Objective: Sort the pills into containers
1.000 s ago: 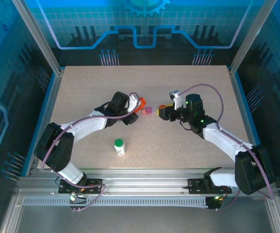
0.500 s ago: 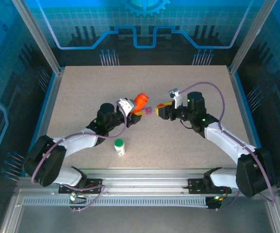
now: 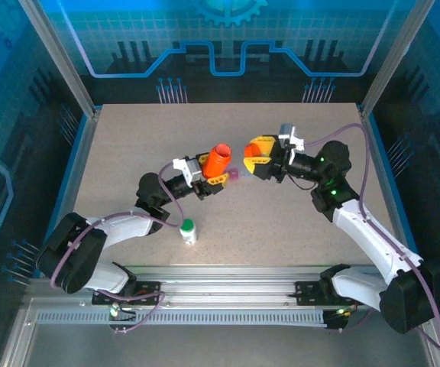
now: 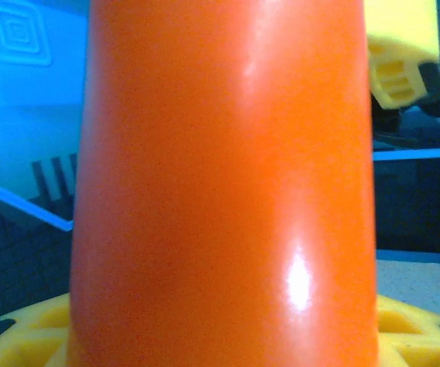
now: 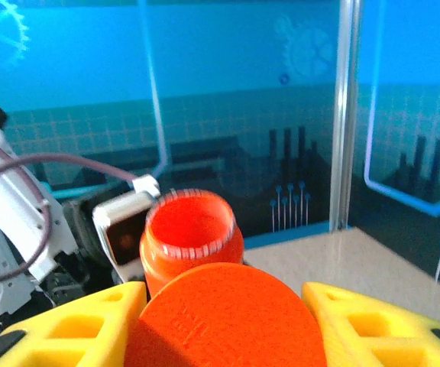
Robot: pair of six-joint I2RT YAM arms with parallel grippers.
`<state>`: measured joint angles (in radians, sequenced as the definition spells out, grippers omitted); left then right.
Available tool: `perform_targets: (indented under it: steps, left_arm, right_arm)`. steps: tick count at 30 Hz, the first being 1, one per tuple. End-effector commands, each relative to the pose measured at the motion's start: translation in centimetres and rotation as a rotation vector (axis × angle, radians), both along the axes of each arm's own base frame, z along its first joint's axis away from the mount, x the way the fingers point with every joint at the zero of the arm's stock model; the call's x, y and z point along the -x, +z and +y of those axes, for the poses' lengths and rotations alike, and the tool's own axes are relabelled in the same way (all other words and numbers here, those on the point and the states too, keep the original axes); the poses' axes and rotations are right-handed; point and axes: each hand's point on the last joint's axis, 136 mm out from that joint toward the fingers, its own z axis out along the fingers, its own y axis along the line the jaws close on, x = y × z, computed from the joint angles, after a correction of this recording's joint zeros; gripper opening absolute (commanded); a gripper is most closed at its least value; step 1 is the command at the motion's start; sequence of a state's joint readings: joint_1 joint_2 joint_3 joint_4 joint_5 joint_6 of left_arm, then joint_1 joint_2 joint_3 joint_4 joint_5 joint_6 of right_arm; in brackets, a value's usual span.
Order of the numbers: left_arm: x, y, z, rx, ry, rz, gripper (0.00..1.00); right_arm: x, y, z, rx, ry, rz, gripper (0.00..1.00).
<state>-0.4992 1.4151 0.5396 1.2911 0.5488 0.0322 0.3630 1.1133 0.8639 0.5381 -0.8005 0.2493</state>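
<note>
Print on the white bottle [image 3: 188,232] is too small to read. It is a short plastic cylinder with a green cap [image 3: 187,225], standing upright on the near part of the speckled beige tabletop [image 3: 128,145], left of centre. The left end effector [image 3: 214,178] is clamped on the lower body of the orange bottle [image 3: 220,158], holding it up at mid-table with the mouth open. In the left wrist view this bottle is smooth glossy orange plastic with a straight wall, and ribbed yellow fingers [image 4: 415,329] show at its base. The right end effector [image 3: 257,147] grips a round orange cap [image 5: 224,317] between yellow lattice-moulded fingers [image 5: 365,321]. The cap top is matte and finely textured. It hangs just right of the bottle, apart from it. In the right wrist view the bottle mouth has a round rim with a pale ring. A tiny pink-tinted clear vial [image 3: 234,173] lies on the tabletop between the two end effectors, just right of the left one.
</note>
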Motion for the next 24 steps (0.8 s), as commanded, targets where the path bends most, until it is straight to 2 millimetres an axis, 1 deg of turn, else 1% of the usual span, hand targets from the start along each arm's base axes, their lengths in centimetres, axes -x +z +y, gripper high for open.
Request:
perform_targets:
  steps: [1, 3, 5, 9, 10, 12, 18, 21, 24]
  left_arm:
    - [1.2, 1.1, -0.4, 0.026, -0.083, -0.042, 0.01]
    - [1.2, 0.8, -0.5, 0.024, -0.088, -0.032, 0.02]
    - [1.1, 0.7, -0.6, 0.025, -0.097, -0.022, 0.02]
    - [1.4, 0.5, -0.8, 0.02, -0.122, -0.009, 0.02]
    - [1.5, 0.5, -0.8, 0.02, -0.126, -0.008, 0.02]
    - [1.8, 0.4, -0.8, 0.017, -0.138, -0.008, 0.02]
    - [2.7, 0.3, -0.8, 0.006, -0.175, -0.019, 0.01]
    - [3.2, 0.4, -0.9, 0.004, -0.203, -0.021, 0.01]
    - [3.7, 0.7, -1.2, -0.001, -0.24, -0.018, 0.01]
  right_arm:
    - [1.3, 3.0, 1.0, 0.001, 0.071, -0.16, 0.0]
    - [1.5, 3.4, 1.6, 0.007, 0.1, -0.176, 0.0]
    - [1.7, 3.2, 2.4, 0.029, 0.134, -0.179, 0.0]
    - [2.5, 1.5, 4.5, 0.125, 0.202, -0.178, 0.0]
    - [2.6, 0.8, 4.9, 0.156, 0.211, -0.167, 0.0]
    - [2.6, 0.0, 5.3, 0.195, 0.214, -0.163, 0.0]
    - [2.2, -1.8, 5.2, 0.278, 0.186, -0.153, 0.0]
    - [2.4, -2.8, 4.9, 0.324, 0.191, -0.146, 0.0]
    - [2.8, -3.2, 5.1, 0.349, 0.219, -0.131, 0.0]
